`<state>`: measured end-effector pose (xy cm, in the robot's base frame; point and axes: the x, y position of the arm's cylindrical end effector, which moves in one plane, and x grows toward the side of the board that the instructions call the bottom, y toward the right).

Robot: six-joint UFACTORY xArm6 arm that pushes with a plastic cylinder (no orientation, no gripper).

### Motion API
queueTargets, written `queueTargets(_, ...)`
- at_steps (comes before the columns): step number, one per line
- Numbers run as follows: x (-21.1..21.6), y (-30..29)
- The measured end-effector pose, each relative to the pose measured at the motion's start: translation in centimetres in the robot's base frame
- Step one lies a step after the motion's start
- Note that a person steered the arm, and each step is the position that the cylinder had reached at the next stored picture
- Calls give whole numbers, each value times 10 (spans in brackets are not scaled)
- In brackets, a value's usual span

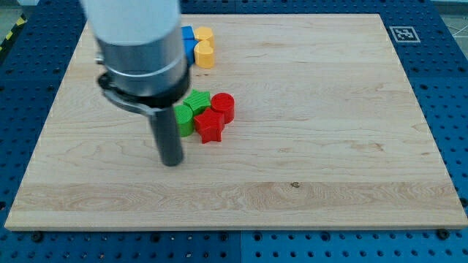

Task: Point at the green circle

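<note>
Two green blocks sit near the board's middle left. The upper green block [197,101] looks angular. The lower green block [186,120] looks rounded and is partly hidden by the rod. A red circle [223,107] and a red star [210,126] touch them on the right. My tip [172,164] is moving low over the board just below and left of the lower green block, a short gap away from it.
Two blue blocks [189,42] and two yellow blocks [205,45] cluster at the view's top, partly behind the arm's grey body [139,51]. The wooden board [329,146] lies on a blue perforated table, with a marker tag [402,33] at its top right corner.
</note>
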<state>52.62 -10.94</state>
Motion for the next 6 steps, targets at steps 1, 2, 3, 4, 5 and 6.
queueTargets(1, -25, -46)
queueTargets(2, -46, -94)
queueTargets(3, -65, -128)
queueTargets(4, -72, -121)
queueTargets(5, -76, -89)
queueTargets(6, -76, -47)
